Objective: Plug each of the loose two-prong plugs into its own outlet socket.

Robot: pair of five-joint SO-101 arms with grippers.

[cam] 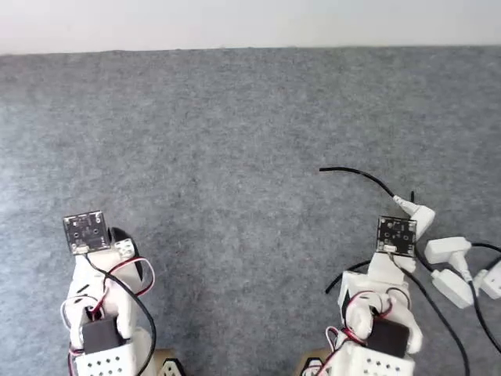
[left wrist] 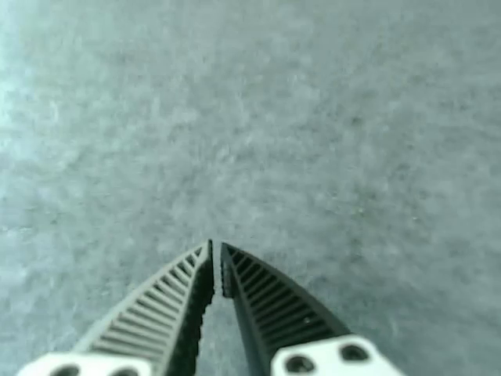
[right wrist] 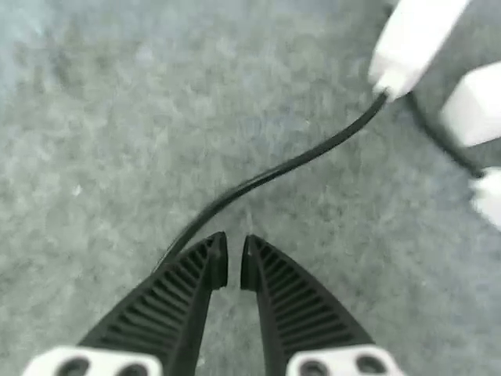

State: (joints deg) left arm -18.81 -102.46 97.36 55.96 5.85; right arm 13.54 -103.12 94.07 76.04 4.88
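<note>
Along the near edge of the grey felt point(cam: 235, 133), two arms side by side and well apart: left arm point(cam: 98, 305) at one corner, right arm point(cam: 376, 313) toward the other. Over plain felt, the left gripper point(left wrist: 217, 254), ribbed black fingers point(left wrist: 168, 313) drawn together to a hairline slit, holding nothing. Same for the right gripper point(right wrist: 233, 254): tips almost touching, only a narrow gap between them, nothing gripped. Just ahead of those tips, a black cord point(right wrist: 297, 160) lying on the felt, running from beside one finger out to a white corded piece point(right wrist: 415, 35). Beyond that cord, two more white pieces point(right wrist: 477, 106), apart from the gripper. From above, the corded piece point(cam: 420, 215) just beside the right arm's wrist board point(cam: 397, 233), with a cord point(cam: 368, 178) curling from it toward the middle of the felt and ending loose. Further toward the right edge, the other white pieces point(cam: 446, 249) close together, black leads among them. Plug or socket, for any of them: cannot tell. None touched by either gripper.
</note>
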